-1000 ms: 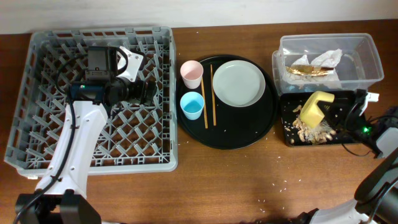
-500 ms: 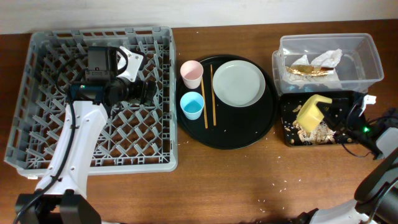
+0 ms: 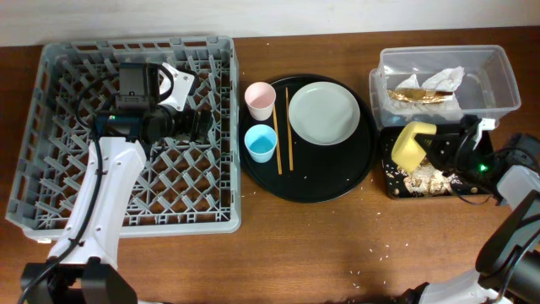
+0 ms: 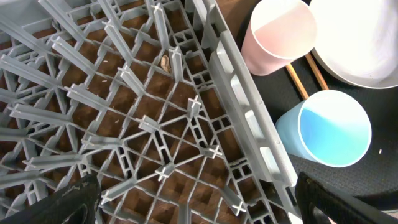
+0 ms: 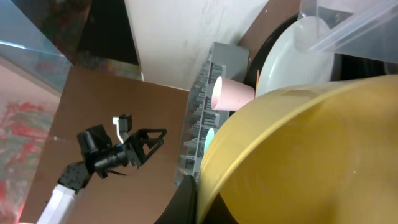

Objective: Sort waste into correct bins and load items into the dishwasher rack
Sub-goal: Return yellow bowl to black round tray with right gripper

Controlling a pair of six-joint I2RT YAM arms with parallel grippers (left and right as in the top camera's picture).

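Change shows on the right only. The left gripper (image 3: 199,127) hangs as before over the dishwasher rack (image 3: 51,127), jaws wide and empty. The right gripper (image 3: 440,149), clamped on the yellow bowl (image 3: 411,145), has carried it leftward, tilted above the black rectangular tray (image 3: 390,191) of food scraps (image 3: 423,179). Counted: one rack; one pink cup (image 3: 260,100); one blue cup (image 3: 261,142); two chopsticks (image 3: 288,127); one plate (image 3: 324,113) on one round tray (image 3: 337,190); one clear tub (image 3: 498,76) far right, holding one napkin (image 3: 445,78) and one wrapper (image 3: 418,95).
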